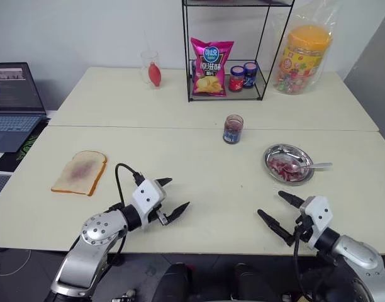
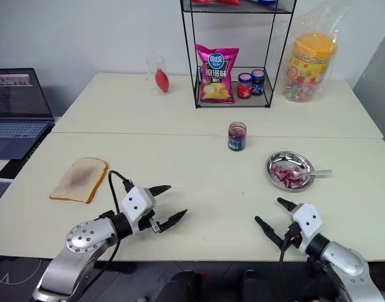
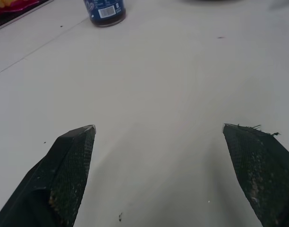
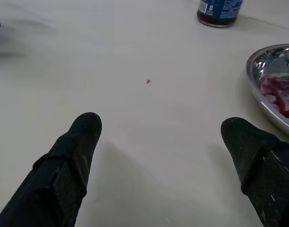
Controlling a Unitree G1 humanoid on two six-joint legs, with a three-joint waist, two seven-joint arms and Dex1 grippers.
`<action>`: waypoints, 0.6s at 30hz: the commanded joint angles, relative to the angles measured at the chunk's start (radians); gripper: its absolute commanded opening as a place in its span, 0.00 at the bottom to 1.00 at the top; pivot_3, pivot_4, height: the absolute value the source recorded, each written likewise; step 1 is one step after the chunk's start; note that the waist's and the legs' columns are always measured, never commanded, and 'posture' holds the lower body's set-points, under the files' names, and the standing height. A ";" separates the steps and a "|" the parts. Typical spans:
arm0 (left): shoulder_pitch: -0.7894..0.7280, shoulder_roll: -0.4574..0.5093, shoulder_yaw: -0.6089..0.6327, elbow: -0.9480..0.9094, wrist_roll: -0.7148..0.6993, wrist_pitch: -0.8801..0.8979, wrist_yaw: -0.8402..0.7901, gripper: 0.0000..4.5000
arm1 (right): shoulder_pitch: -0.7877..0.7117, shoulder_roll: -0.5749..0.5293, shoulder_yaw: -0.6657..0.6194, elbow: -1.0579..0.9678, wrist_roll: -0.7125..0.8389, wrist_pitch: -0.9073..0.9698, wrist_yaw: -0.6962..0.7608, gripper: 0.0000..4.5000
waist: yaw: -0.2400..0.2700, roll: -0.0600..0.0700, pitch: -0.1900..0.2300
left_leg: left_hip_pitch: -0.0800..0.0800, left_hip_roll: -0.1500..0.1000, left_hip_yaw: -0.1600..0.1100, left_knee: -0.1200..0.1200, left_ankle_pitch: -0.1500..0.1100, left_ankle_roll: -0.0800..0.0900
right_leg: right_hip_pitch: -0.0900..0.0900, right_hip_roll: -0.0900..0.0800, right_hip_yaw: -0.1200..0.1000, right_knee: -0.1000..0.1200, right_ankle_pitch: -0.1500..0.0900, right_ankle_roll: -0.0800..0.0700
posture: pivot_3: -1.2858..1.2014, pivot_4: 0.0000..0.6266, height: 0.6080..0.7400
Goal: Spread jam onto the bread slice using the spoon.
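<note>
Left gripper [image 1: 170,202]: held low over the table [image 1: 211,189], fingers spread wide, empty. Right gripper [image 1: 279,206]: likewise. Bread slice [image 1: 80,172]: at ten o'clock of the left gripper. Spoon [image 1: 309,167], jam [image 1: 284,167]: in the steel dish [image 1: 271,155], at one o'clock of the right gripper.

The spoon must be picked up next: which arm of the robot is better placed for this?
The right. The spoon lies in the steel dish just ahead of the open right gripper. The left gripper, also open, is across the table, nearer the bread slice.
</note>
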 commanded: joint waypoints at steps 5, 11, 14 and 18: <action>-0.016 0.003 0.029 0.005 -0.027 -0.046 -0.019 1.00 | -0.019 0.017 -0.004 -0.001 0.001 -0.038 0.003 1.00 | 0.000 0.000 0.000 | 0.000 0.000 0.000 0.001 0.000 0.000 | 0.000 0.000 0.000 0.000 0.000 0.000 | 0.52 0.24 1.00; -0.001 -0.010 0.053 0.012 -0.004 -0.079 0.033 1.00 | -0.037 0.013 -0.008 -0.008 0.004 -0.032 0.001 1.00 | 0.000 0.000 0.000 | 0.000 0.000 0.000 0.000 0.000 0.000 | 0.000 0.000 0.000 0.000 0.000 0.000 | 0.52 0.24 1.00; 0.009 -0.029 0.082 0.005 0.004 -0.089 0.086 1.00 | -0.057 0.011 -0.005 -0.015 0.007 -0.026 0.002 1.00 | 0.000 0.000 0.000 | 0.000 0.000 0.000 0.001 0.000 0.000 | 0.000 0.000 0.000 0.000 0.000 0.000 | 0.52 0.24 1.00; -0.011 -0.087 0.196 0.012 -0.021 -0.054 0.212 1.00 | -0.116 0.010 0.010 -0.033 0.019 0.000 0.005 1.00 | 0.000 0.000 0.000 | 0.000 0.000 0.000 0.001 0.000 0.000 | 0.000 0.000 0.000 0.001 0.000 0.001 | 0.52 0.24 1.00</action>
